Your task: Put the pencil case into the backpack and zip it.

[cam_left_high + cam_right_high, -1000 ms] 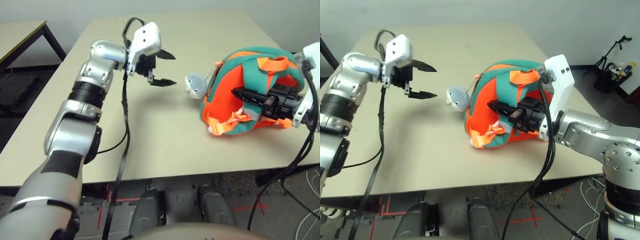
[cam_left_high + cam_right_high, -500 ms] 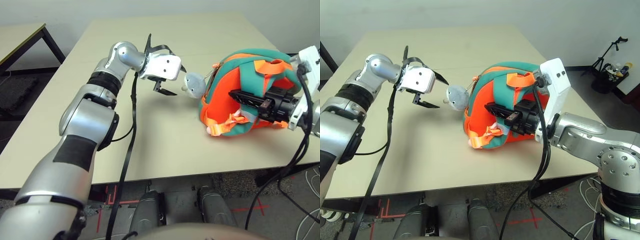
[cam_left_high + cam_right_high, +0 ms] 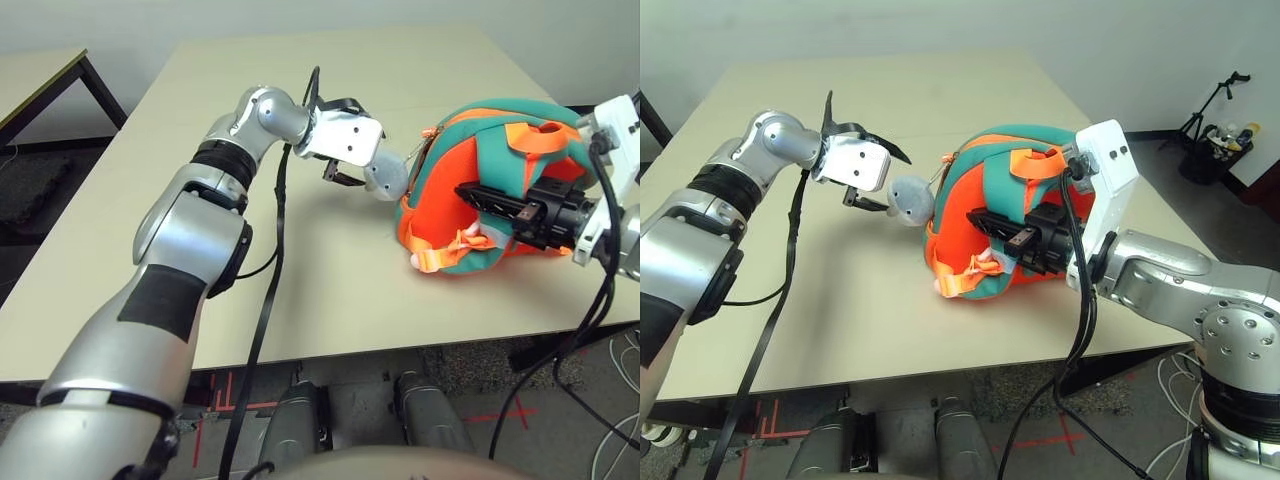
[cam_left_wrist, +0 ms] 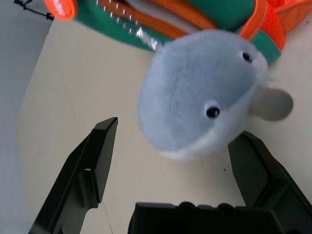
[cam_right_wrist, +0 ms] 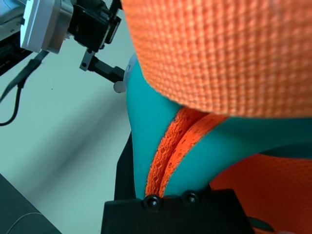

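Left eye view: found the backpack (image 3: 460,200) on the near right part of the table (image 3: 300,290), with the carrying loop (image 3: 535,137) uppermost. Noted the right gripper (image 3: 462,190) across a teal strap (image 3: 500,165), clenched on it. Right eye view: observed the left gripper (image 3: 897,184) at the grey-white plush piece (image 3: 910,200), just beside the backpack's zipped side. Left wrist view: recorded that left gripper as released, with jaws wide apart and the plush piece ahead and partly between; cannot tell whether touching. Noted orange zip edges (image 4: 187,14) parted on the backpack, with a pale strip (image 4: 163,12) inside the gap; cannot confirm as the pencil case, nor tell how far inside. Noted also a bead chain (image 4: 131,27) along the teal side. Right wrist view: found teal and orange strap material (image 5: 161,146) running down into the right gripper's grasp, beneath a broad orange band (image 5: 229,53)
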Tool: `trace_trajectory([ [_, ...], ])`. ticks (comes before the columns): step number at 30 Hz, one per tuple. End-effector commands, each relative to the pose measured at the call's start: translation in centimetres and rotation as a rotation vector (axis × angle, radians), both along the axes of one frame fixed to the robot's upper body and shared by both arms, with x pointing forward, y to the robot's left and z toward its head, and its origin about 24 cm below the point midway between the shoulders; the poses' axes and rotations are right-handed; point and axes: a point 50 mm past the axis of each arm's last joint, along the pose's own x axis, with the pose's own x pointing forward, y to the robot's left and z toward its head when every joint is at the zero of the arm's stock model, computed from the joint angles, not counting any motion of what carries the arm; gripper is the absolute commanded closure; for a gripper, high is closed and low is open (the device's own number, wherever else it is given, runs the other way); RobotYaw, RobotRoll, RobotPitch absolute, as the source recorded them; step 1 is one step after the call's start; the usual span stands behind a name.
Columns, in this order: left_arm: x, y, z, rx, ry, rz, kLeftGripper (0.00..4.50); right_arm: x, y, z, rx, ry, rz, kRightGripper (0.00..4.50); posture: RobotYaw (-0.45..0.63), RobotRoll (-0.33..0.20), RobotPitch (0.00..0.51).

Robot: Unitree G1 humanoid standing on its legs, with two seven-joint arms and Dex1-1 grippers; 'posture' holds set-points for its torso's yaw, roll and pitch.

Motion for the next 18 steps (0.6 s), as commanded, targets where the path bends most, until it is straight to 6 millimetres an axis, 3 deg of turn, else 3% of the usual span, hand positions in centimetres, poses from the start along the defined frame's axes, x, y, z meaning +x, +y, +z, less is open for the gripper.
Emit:
trace_trajectory([
  [1, -0.07, -0.60, 0.29, -0.012, -0.012, -0.017, 0.00, -0.64, 0.60, 0.10, 0.013, -0.011, 0.036, 4.35, -0.26, 0.000, 0.054],
  [5, -0.22, -1.15, 0.32, -0.028, -0.010, -0.038, 0.00, -0.68, 0.72, 0.02, 0.017, -0.010, 0.035, 4.35, -0.26, 0.000, 0.054],
  [8, -0.28, -1.24, 0.22, -0.034, 0.007, -0.045, 0.60, -0.63, 0.73, 0.08, 0.017, -0.010, 0.035, 4.35, -0.26, 0.000, 0.058],
  [18, -0.48, -0.72, -0.23, -0.029, 0.055, -0.063, 3.84, -0.33, 0.77, 0.14, 0.015, -0.011, 0.038, 4.35, -0.24, 0.000, 0.059],
])
